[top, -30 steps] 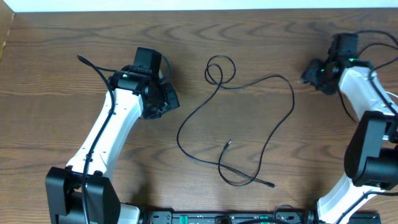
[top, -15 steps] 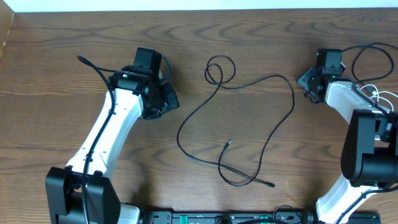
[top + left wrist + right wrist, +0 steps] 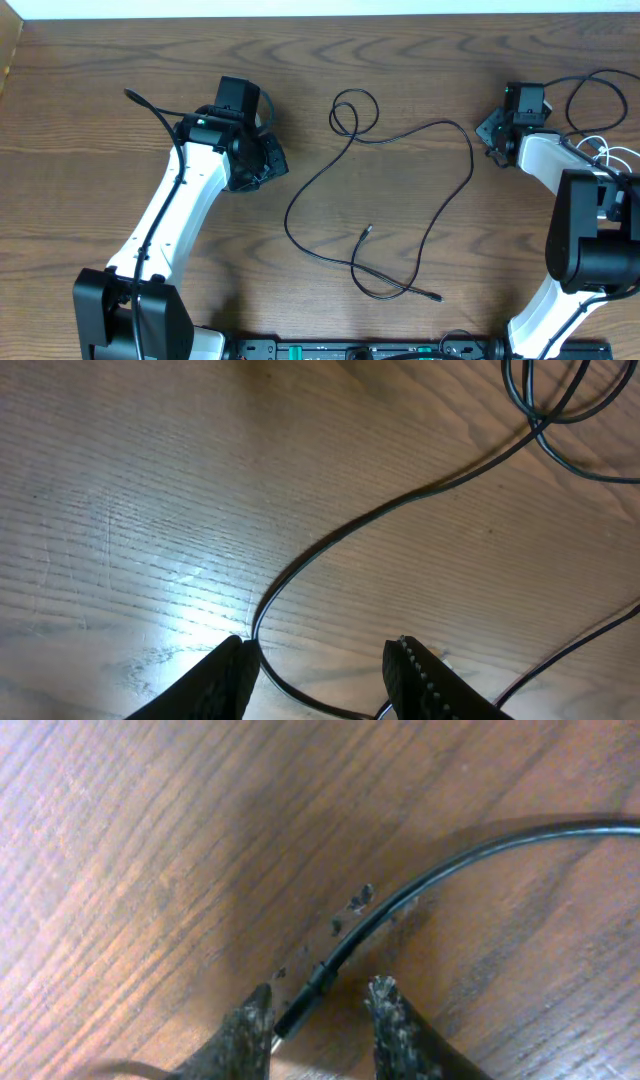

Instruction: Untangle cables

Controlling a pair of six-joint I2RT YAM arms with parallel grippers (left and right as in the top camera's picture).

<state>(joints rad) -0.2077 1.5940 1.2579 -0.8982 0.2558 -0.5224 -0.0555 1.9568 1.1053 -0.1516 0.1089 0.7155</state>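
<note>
The black cable (image 3: 471,160) lies loose across the middle of the table (image 3: 100,80). It makes a small closed loop toward 12 o'clock, a wide bend out toward 3 o'clock, and both of its plug ends rest near 6 o'clock, slightly apart from each other.

The left gripper (image 3: 268,160) sits at about 9 o'clock from that loop. In its wrist view the left gripper (image 3: 320,660) is released. Its fingers stand apart with part of the black cable showing between them, and a curve of the black cable (image 3: 430,488) passes just beside one fingertip (touching or not, I cannot tell).

The right gripper (image 3: 492,130) is at about 2 o'clock, just beyond the cable's wide bend. Seen from the wrist, the right gripper (image 3: 318,992) straddles the plug end of a dark cord (image 3: 440,875) lying on the wood. The fingers are not yet clenched on it.

Thin loops of a white cord (image 3: 612,155) show at the 3 o'clock edge, beside the right arm.
</note>
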